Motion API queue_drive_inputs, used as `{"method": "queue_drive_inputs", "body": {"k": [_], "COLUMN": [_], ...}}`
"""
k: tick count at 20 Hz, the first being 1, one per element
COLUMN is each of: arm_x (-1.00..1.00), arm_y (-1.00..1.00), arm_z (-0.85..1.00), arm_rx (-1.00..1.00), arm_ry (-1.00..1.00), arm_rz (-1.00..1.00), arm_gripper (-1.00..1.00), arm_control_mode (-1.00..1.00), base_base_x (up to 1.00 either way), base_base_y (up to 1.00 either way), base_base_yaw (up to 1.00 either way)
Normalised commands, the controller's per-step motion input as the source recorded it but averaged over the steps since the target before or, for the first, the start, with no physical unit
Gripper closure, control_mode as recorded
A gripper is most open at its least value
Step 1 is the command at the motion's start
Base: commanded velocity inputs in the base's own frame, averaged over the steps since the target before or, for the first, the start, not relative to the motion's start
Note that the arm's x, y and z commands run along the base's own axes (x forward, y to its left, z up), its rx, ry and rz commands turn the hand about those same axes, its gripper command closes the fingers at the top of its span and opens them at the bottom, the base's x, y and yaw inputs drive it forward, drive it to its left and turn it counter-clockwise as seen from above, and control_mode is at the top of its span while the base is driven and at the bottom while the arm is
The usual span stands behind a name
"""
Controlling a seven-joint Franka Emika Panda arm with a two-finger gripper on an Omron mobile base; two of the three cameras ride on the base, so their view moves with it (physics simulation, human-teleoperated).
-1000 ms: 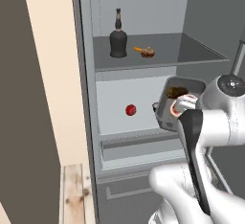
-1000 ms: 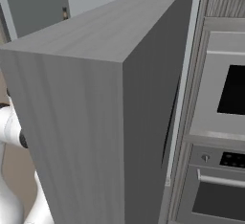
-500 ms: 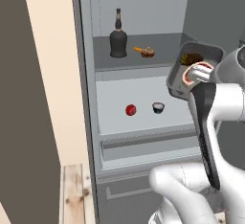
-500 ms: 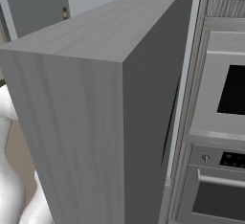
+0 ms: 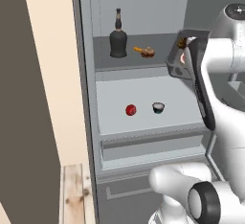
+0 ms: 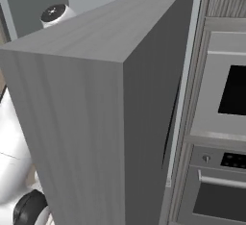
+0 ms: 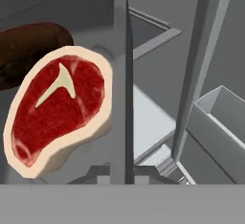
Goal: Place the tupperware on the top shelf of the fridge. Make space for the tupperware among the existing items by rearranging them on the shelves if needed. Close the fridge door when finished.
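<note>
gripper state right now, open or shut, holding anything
Gripper: shut on the tupperware wall, holding it up at the top shelf.

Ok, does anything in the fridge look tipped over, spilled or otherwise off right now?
Nothing stands out. The bottle stands upright on the top shelf, the red fruit and small cup sit apart on the lower shelf, nothing spilled.

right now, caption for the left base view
Arm lifts tupperware to the fridge's top shelf, beside bottle and food piece.
</note>
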Motion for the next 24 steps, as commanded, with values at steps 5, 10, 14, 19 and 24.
{"method": "queue_drive_inputs", "body": {"k": [5, 10, 14, 19, 24], "arm_x": [0.82, 0.93, 0.77, 0.70, 0.83], "arm_y": [-0.06, -0.22, -0.40, -0.28, -0.11], "arm_z": [-0.20, -0.11, 0.00, 0.00, 0.00], "arm_rx": [-0.10, -0.04, 0.00, 0.00, 0.00], "arm_ry": [0.00, 0.00, 0.00, 0.00, 0.00], "arm_rz": [0.00, 0.00, 0.00, 0.00, 0.00], "arm_gripper": [1.00, 1.00, 1.00, 1.00, 1.00], "arm_control_mode": [-1.00, -1.00, -1.00, -1.00, -1.00], "base_base_x": [0.00, 0.00, 0.00, 0.00, 0.00], "base_base_y": [0.00, 0.00, 0.00, 0.00, 0.00], "base_base_yaw": [0.00, 0.00, 0.00, 0.00, 0.00]}}
